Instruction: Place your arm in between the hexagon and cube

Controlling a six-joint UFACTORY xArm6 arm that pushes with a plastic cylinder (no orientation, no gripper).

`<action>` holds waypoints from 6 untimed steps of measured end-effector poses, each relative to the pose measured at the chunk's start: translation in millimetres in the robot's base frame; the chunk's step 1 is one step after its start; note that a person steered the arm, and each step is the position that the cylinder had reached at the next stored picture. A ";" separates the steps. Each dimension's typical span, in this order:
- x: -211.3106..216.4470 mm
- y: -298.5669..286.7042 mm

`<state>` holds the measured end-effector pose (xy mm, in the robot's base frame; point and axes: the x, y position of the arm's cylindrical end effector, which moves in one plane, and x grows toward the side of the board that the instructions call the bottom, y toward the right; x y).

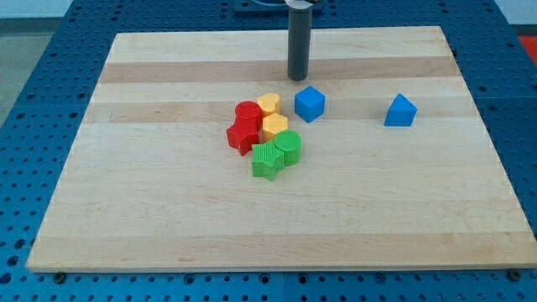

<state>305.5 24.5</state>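
No pincer, only rod; my tip (298,79) holds nothing, just above blue cube (310,104), seemingly apart. Yellow hexagon (274,127) lower left of cube, in red-yellow-green cluster

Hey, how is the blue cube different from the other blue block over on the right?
The blue cube is box-shaped with a flat top, while the blue triangular block narrows to a peaked top. The blue cube sits close beside the cluster, next to the yellow heart, while the blue triangular block stands alone toward the view's right. My tip is just above the blue cube in the view, far from the blue triangular block. Both share the same blue.
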 end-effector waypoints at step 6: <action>162.6 55.5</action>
